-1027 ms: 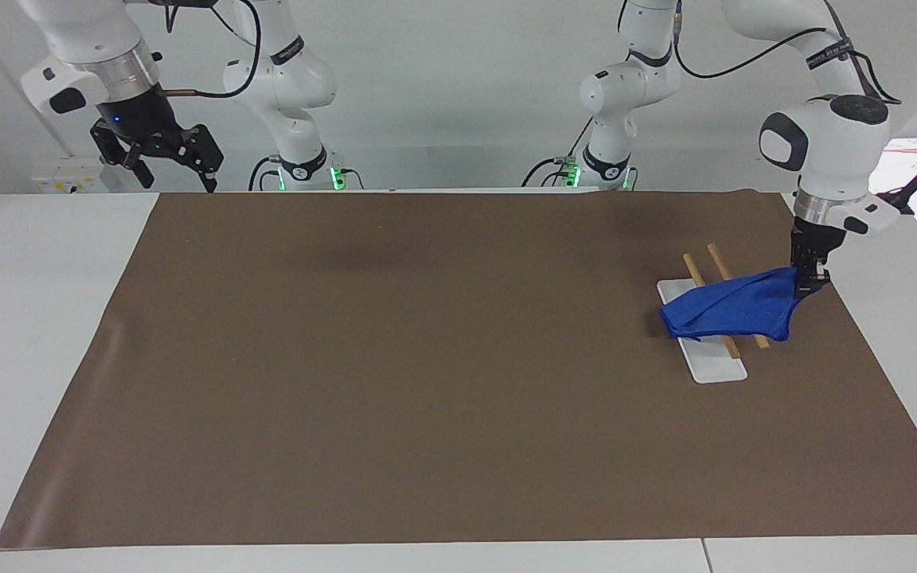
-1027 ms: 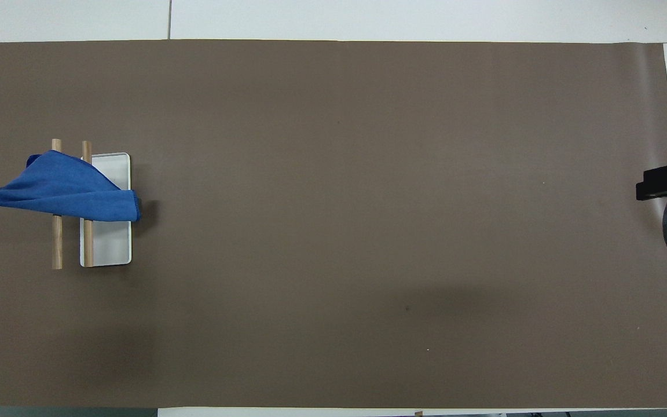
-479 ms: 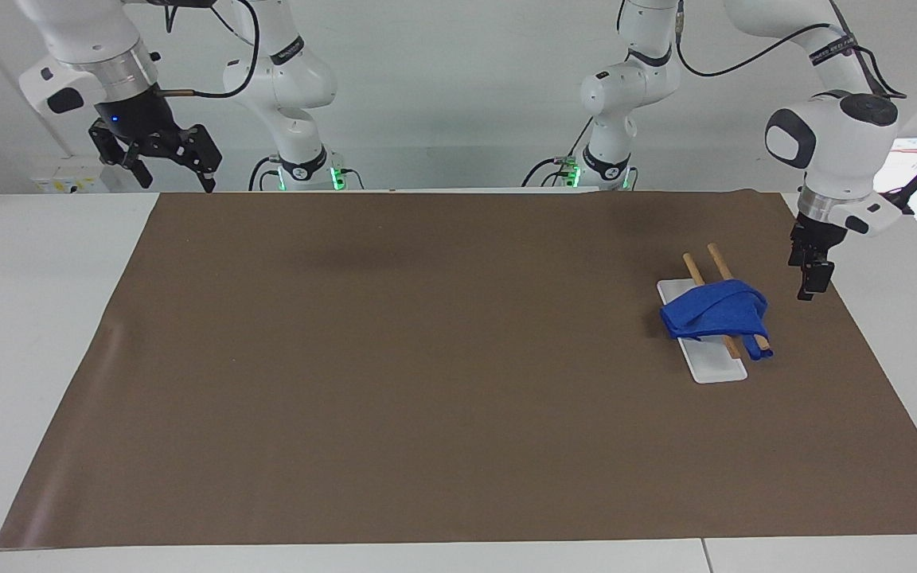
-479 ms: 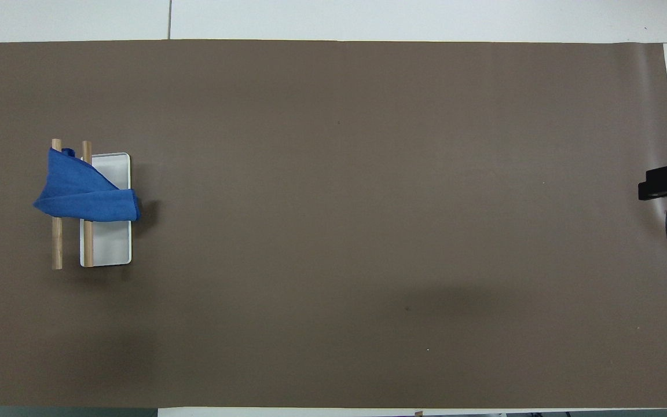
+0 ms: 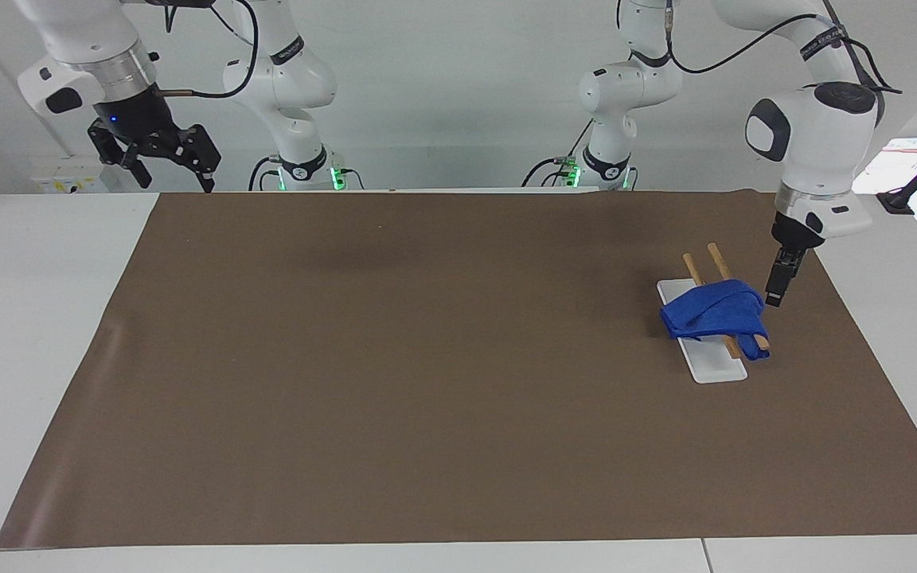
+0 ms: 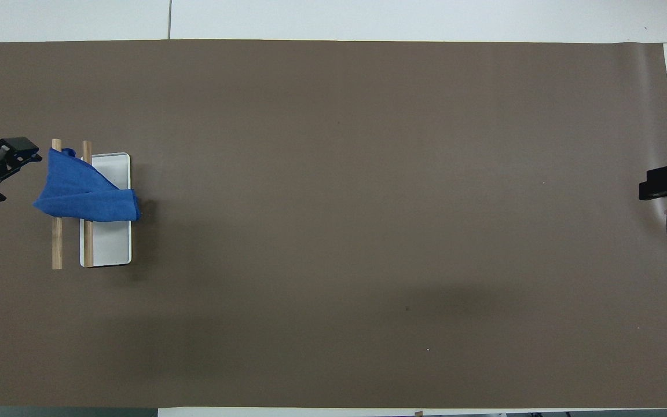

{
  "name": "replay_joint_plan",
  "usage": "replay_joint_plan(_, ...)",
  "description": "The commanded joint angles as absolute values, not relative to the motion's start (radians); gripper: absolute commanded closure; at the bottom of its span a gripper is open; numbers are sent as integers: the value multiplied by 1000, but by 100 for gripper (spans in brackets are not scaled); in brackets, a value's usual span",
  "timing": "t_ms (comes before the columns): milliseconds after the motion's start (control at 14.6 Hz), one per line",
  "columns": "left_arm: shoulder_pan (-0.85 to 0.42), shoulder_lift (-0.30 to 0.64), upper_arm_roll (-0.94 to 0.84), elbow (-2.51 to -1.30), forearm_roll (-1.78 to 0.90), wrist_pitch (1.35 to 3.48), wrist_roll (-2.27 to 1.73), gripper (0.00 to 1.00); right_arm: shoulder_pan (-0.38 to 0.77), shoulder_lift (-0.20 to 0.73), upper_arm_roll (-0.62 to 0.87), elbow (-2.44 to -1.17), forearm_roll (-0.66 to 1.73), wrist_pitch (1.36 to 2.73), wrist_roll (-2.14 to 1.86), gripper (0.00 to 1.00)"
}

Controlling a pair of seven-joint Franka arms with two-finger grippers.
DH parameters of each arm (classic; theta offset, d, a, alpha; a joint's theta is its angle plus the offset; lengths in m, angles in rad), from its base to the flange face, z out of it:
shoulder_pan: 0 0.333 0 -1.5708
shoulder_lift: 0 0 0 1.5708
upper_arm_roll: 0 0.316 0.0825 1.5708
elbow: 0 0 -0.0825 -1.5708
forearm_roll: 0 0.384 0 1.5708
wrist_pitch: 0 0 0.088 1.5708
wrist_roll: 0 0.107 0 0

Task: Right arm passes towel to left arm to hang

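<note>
The blue towel [image 5: 713,313] lies bunched over two wooden bars [image 5: 715,259] that stand above a white tray [image 5: 719,370], at the left arm's end of the table. It also shows in the overhead view [image 6: 81,188]. No gripper holds it. My left gripper [image 5: 775,294] hangs tilted just beside the towel's edge, toward the left arm's end, open and empty; it also shows in the overhead view [image 6: 18,174]. My right gripper [image 5: 172,171] waits raised over the table's edge at the right arm's end, open and empty, blue light on its wrist.
A brown mat [image 5: 427,358] covers most of the white table. The tray [image 6: 107,249] and bars [image 6: 57,249] are the only things standing on it. Only a black tip of the right gripper [image 6: 666,182] shows in the overhead view.
The left gripper let go of the towel's corner, and the towel dropped into a bunch over the bars. The gripper then tilted and came back beside the towel. The right arm barely moved.
</note>
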State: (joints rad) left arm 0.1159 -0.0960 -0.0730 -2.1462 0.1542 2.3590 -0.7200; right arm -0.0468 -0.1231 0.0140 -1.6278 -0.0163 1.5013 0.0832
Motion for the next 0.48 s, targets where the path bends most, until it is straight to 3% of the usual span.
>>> replay_joint_plan(0,29,-91,-63,-2115,160,2319,-648,0,-60,-137,18,-1644,-20,1509,57,0)
replay_joint_plan(411,-51,-48,-63,-1895,43,2016,-419,0,-60,-137,18,-1644,-18,1509,57,0)
